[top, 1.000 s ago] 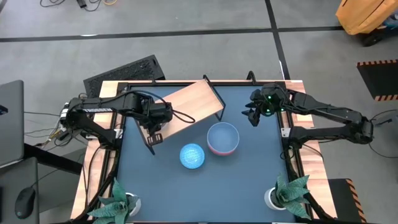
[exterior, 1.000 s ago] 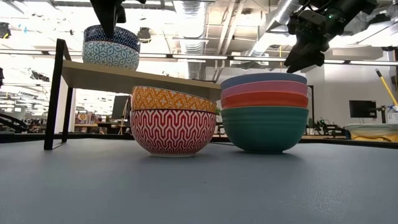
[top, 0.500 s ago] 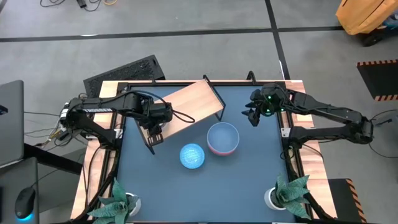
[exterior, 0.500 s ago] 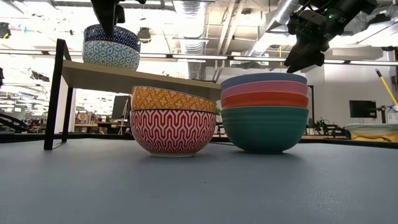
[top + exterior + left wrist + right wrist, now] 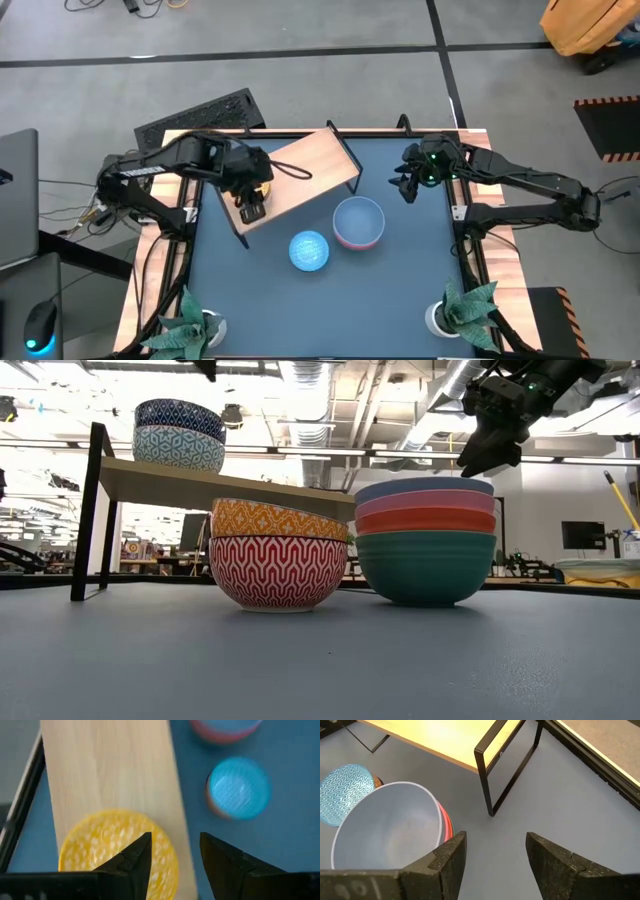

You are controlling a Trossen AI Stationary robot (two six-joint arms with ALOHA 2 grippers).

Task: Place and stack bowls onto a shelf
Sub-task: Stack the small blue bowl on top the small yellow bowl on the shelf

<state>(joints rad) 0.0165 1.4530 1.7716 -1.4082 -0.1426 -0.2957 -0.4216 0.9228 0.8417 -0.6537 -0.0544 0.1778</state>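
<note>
1. A grey floor (image 5: 330,80) fills the upper part of the high view, crossed by dark lines.
2. A black slab (image 5: 200,113) lies left of centre, above the table.
3. A laptop (image 5: 17,195) sits at the left edge, a computer mouse (image 5: 40,322) at lower left.
4. A yellow object (image 5: 590,25) fills the upper right corner, with a hazard-striped mat (image 5: 610,125) below it.
5. In the low view, long ceiling lights (image 5: 330,452) run across the top, and a dark monitor (image 5: 582,535) stands at right.

Left hand (image 5: 172,855) and right hand (image 5: 495,855) hover, apparently both open.
</note>
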